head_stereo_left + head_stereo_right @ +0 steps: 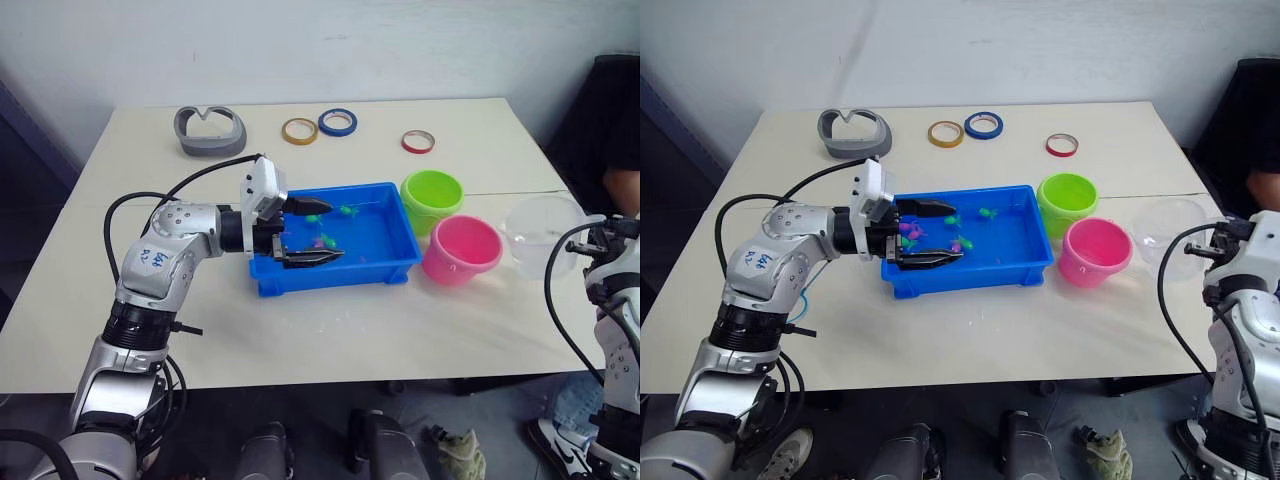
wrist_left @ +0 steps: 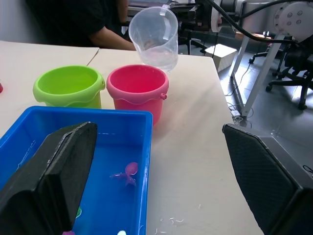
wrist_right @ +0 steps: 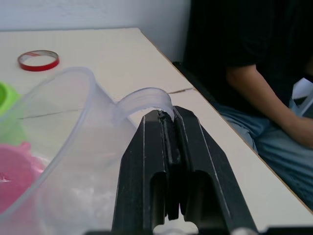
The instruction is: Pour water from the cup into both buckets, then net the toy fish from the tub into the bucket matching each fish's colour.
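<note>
The blue tub sits mid-table with a little water and several tiny toy fish, green ones toward the back and a pink one near the middle. My left gripper hangs open just over the tub's left half, with nothing between its fingers. Right of the tub stand the lime green bucket and, nearer me, the pink bucket. My right gripper is shut on the handle of the clear cup, which tilts slightly beside the pink bucket at the table's right edge.
At the back of the table lie a grey curved holder and yellow, blue and red tape rings. A person in dark clothes sits close beyond the right edge.
</note>
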Robot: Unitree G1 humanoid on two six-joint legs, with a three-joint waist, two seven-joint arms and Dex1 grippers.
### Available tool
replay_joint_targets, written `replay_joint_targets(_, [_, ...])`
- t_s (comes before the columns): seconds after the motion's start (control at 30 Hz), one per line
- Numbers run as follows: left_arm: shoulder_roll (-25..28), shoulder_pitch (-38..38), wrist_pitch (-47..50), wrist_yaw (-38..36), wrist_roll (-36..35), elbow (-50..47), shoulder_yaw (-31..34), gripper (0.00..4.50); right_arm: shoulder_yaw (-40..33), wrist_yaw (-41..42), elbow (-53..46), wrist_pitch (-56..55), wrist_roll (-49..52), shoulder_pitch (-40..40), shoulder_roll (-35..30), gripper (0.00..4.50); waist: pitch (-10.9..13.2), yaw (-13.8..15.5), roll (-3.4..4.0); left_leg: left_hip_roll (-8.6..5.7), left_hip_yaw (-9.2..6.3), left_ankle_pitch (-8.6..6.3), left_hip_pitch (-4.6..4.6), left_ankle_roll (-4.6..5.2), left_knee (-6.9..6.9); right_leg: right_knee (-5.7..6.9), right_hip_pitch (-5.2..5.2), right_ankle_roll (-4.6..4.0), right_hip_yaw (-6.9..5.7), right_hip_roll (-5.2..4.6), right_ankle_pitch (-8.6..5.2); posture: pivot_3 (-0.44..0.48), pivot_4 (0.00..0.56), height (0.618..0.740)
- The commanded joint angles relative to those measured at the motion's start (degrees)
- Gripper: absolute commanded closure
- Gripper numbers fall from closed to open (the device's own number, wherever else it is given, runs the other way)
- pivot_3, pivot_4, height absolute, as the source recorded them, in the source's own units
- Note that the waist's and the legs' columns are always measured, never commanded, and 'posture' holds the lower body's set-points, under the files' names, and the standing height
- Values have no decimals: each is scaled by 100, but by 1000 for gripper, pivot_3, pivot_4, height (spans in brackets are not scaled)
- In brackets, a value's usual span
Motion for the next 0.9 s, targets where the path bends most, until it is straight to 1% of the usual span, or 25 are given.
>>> replay_joint_targets(0.03, [40,-143,14,33,82,-30,-9,0,18,171,-427,69,-93,-123,-292,4470,0,-1,0,0,0,0,0,0,0,0,0,0,0,0,0,0,150,713])
replay_joint_targets(0.17, [-13,-158,65,162,184,-20,-74,0,274,254,-489,155,-418,-195,-606,4470,0,1,0,-1,0,0,-1,0,0,0,0,0,-2,-1,0,0,150,713])
replay_joint_targets(0.33, [-49,-184,161,249,248,-8,-144,0,548,272,-481,139,-819,-379,-838,4470,1,2,-1,-1,1,0,-2,1,0,-1,-2,0,-2,-1,0,0,150,713])
replay_joint_targets(0.9, [-62,-212,207,277,316,18,-154,0,1055,673,-495,-319,-1863,-478,-1138,4470,1,2,-1,-1,-1,1,-6,0,1,-2,-3,1,-25,1,1,0,150,713])
